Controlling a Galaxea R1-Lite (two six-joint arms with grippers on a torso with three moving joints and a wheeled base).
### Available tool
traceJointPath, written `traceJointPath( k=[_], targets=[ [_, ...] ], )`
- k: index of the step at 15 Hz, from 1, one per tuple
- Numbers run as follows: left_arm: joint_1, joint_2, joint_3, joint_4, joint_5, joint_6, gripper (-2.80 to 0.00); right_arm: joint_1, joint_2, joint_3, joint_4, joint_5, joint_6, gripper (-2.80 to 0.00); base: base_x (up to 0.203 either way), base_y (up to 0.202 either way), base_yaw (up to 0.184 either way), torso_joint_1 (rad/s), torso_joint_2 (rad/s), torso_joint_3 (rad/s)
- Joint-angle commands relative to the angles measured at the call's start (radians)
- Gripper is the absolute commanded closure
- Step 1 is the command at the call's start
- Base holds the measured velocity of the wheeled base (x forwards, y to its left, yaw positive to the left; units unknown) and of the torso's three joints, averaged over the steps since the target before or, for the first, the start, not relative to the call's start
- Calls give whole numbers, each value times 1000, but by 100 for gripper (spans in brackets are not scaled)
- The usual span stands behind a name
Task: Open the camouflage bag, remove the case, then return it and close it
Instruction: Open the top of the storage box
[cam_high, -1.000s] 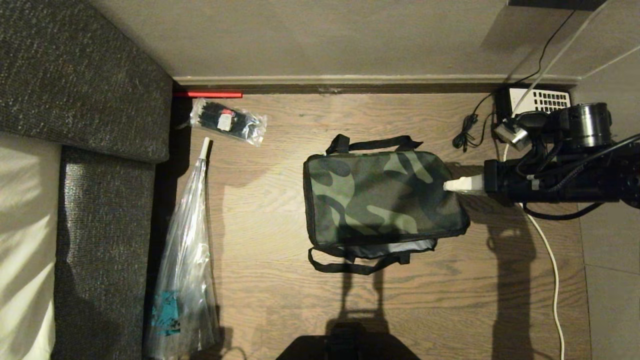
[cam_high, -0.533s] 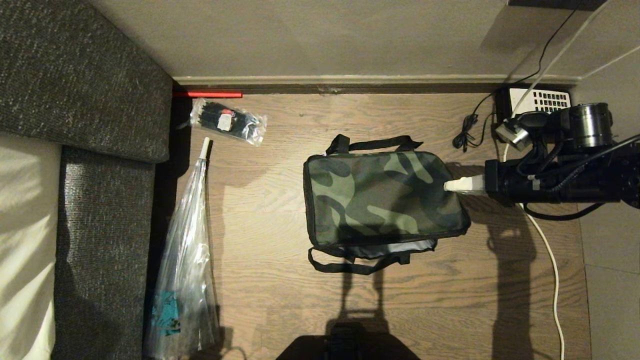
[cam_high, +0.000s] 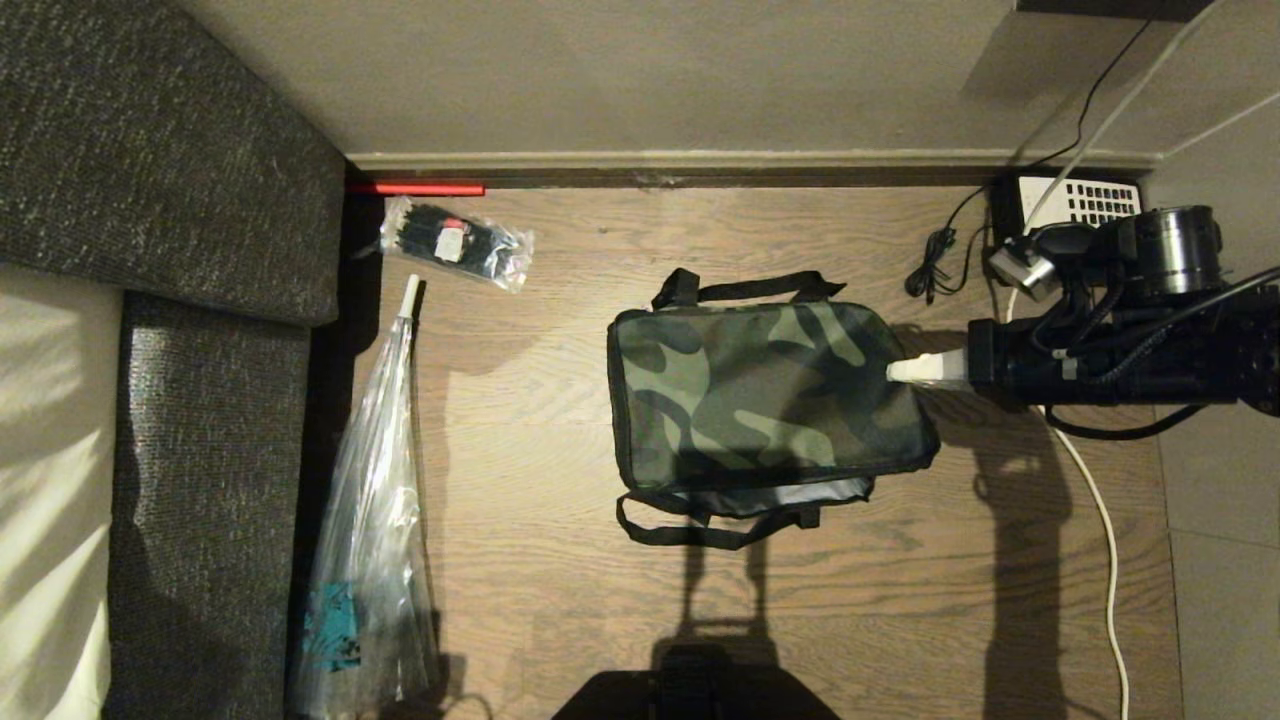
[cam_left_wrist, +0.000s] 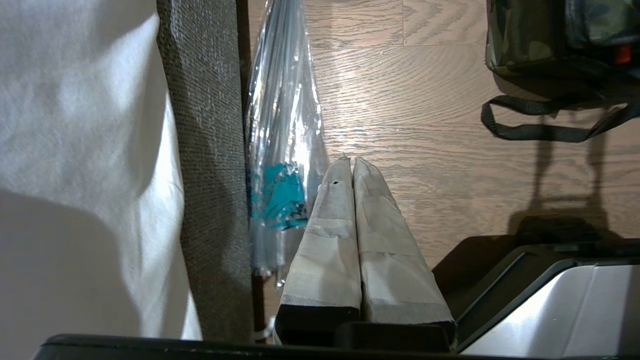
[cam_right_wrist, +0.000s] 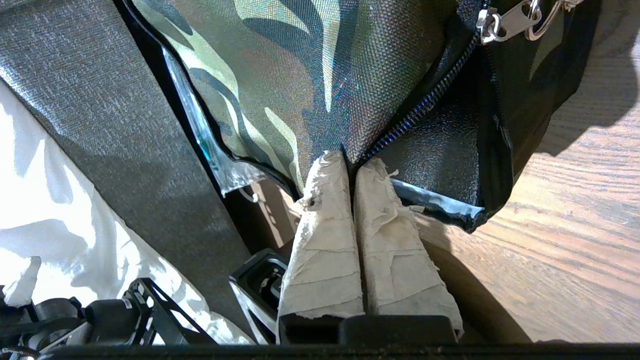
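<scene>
On the far left of the camouflage bag (cam_high: 765, 395) stands a dark grey sofa (cam_high: 200, 200) with a pale cushion (cam_high: 45, 450). Between the sofa and the bag, a long clear plastic umbrella (cam_high: 375, 520) with a teal print lies on the wooden floor (cam_high: 540, 560). A small clear packet (cam_high: 455, 242) with dark contents lies farther back, near the wall, beside a red stick (cam_high: 415, 188).

The left pincer (cam_left_wrist: 350, 162) is well apart from the camouflage bag, close to the long plastic umbrella, and its two taped fingers are pressed together with nothing between them.

The camouflage bag lies on the floor in the middle, with one black strap (cam_high: 745, 288) on its wall side and one strap (cam_high: 700, 530) on its near side. The silvery lining shows along its near edge. The case cannot be seen.

The right pincer (cam_high: 900, 371) touches the right end of the bag. In the right wrist view its fingers (cam_right_wrist: 325, 220) are closed together at the zipper line, and I cannot tell whether they pinch any fabric. The metal zipper pull (cam_right_wrist: 505, 22) hangs free near them.

Behind the right arm, a white box (cam_high: 1080, 200) with cables stands at the wall.
</scene>
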Motion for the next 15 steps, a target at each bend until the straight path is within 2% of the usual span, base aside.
traceJointPath(
  k=[1,5,9,12,15],
  targets=[
    [1,1,1,0,-1,3,0,0,3,-2,0,4,1,0,0,0,0,0,0,0],
    [1,1,1,-2,0,-5,0,0,1,-3,-1,4,1,0,0,0,0,0,0,0],
    [1,36,-44,49,0,3,0,0,3,-3,0,4,1,0,0,0,0,0,0,0],
    [7,286,-179,64,7,-22,0,0,4,-2,0,4,1,0,0,0,0,0,0,0],
    [11,680,-392,59,7,-105,0,0,4,-3,2,4,1,0,0,0,0,0,0,0]
  ],
)
